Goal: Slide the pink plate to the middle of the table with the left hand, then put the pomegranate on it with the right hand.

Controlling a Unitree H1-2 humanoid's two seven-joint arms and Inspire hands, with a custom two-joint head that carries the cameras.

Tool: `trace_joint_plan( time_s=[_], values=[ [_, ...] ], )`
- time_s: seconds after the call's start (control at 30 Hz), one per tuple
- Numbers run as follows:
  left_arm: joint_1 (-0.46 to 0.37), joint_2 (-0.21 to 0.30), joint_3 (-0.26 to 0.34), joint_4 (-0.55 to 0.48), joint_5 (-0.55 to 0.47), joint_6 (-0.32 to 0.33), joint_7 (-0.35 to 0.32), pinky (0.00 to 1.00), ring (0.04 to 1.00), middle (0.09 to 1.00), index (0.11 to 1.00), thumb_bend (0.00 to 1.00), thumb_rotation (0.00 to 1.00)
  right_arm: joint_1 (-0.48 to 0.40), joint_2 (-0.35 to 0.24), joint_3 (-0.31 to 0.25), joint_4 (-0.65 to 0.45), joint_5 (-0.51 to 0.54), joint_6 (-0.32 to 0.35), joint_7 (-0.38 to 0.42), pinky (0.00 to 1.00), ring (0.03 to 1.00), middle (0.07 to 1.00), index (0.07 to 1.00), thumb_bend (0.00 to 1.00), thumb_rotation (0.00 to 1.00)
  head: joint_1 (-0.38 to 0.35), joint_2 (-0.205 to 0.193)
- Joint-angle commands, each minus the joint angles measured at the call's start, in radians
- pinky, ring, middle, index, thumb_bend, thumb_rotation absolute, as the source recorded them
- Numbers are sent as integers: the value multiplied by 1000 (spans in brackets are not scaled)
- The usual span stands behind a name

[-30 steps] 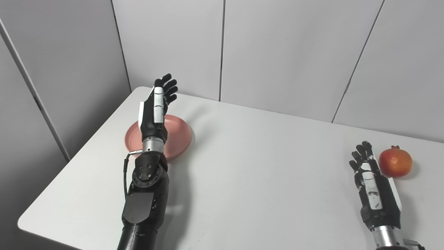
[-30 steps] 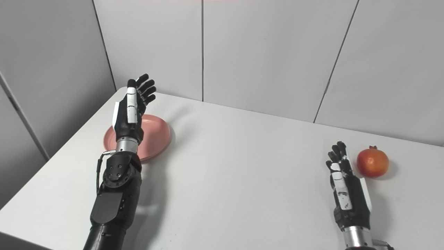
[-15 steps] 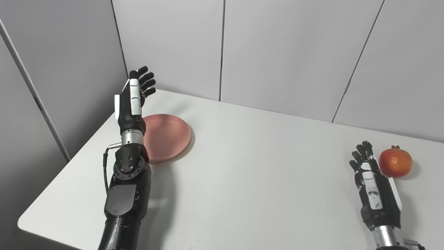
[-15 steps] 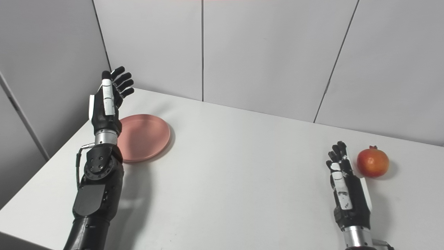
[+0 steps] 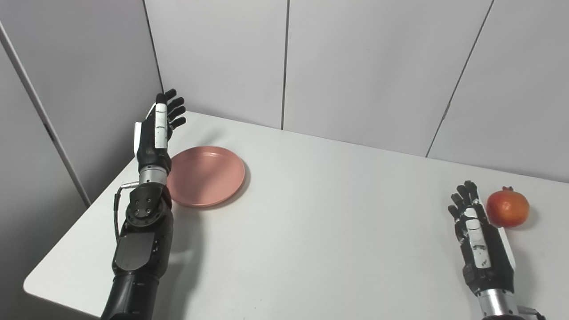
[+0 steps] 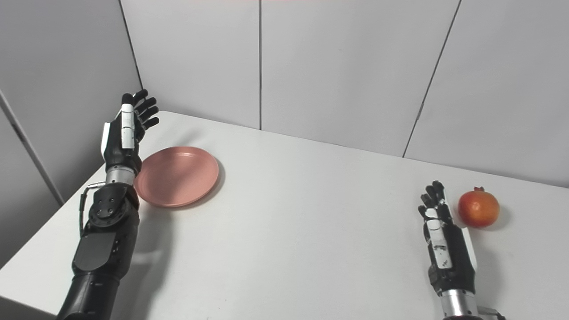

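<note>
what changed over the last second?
The left hand, open, swung from above the round pink plate out to the plate's left edge, at the table's side. It took hold of nothing. The plate, the red pomegranate and the open right hand beside it stayed put on the white table.

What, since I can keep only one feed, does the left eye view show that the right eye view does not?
Left eye view only: the near left corner of the table. Right eye view only: a wider strip of bare tabletop beyond the pomegranate. Both: the pink plate, the left hand open and raised by the plate's left rim, and the right hand open just left of the pomegranate.
</note>
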Motion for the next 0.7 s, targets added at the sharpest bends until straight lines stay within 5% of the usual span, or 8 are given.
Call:
trace_joint_plan(
  time_s=[0.0,0.67],
  values=[
    [-29,34,1,-6,3,-14,-10,764,802,802,789,825,1000,0,-10,-2,-12,-6,-35,12,1000,1000,1000,1000,697,850,2,5],
    [-40,96,-24,205,35,-102,-42,757,802,804,796,828,1000,-1,-8,-7,-13,0,-39,8,1000,1000,1000,1000,662,866,10,2]
  ],
)
